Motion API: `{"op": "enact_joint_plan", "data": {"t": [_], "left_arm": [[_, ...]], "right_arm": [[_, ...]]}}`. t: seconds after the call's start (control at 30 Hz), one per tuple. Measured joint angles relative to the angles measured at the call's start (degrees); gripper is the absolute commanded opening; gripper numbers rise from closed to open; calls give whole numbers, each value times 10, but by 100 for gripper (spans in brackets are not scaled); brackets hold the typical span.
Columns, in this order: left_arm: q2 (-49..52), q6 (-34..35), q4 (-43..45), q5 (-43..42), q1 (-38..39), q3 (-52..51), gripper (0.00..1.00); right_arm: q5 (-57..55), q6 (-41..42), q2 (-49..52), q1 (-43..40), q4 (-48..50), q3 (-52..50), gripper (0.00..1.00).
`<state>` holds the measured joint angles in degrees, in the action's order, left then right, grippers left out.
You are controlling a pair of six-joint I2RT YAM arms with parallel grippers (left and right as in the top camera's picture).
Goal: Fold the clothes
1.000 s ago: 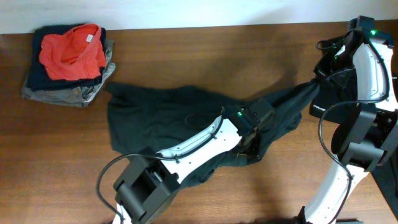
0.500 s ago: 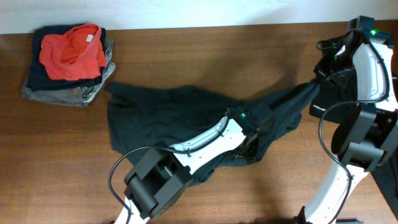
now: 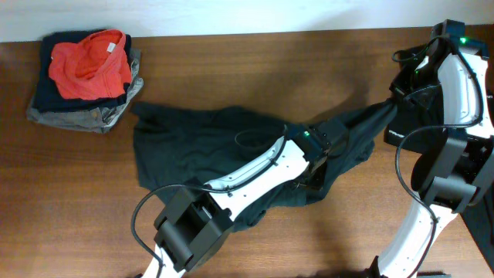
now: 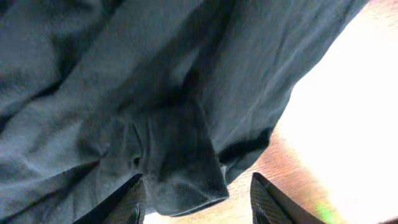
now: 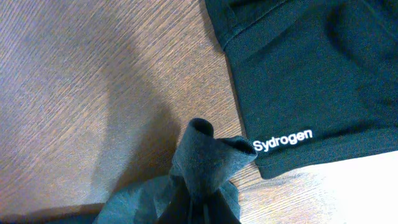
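Overhead: shirt (image 3: 193,147) crumpled mid-frame on table (image 3: 255,69); left gripper (image 3: 318,158) down on its right part; right gripper (image 3: 392,104), upper right, clamps a stretched corner; left wrist: jaws wide apart, shirt fold between fingers (image 4: 132,202); right wrist: bunched corner lower centre, folded shirt (image 5: 311,81) upper right.

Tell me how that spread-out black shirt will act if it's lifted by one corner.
Probably floppy: the shirt lies wrinkled, and the end at the right pincer bunches into a rope, so it would sag when lifted. Pushed, it should crumple, like the fold inside the left pincer.
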<state>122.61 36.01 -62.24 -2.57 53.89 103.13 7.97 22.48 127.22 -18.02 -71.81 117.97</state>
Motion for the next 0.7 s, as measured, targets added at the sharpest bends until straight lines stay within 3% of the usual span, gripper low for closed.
{"op": "enact_joint_plan", "data": {"t": [0.53,0.7], "left_arm": [[25,0,-10,5,0,0,54],[33,-3,-11,6,0,0,45]], "right_arm": [[0,-1,0,0,-2,0,4],[0,-1,0,0,-2,0,4]]}}
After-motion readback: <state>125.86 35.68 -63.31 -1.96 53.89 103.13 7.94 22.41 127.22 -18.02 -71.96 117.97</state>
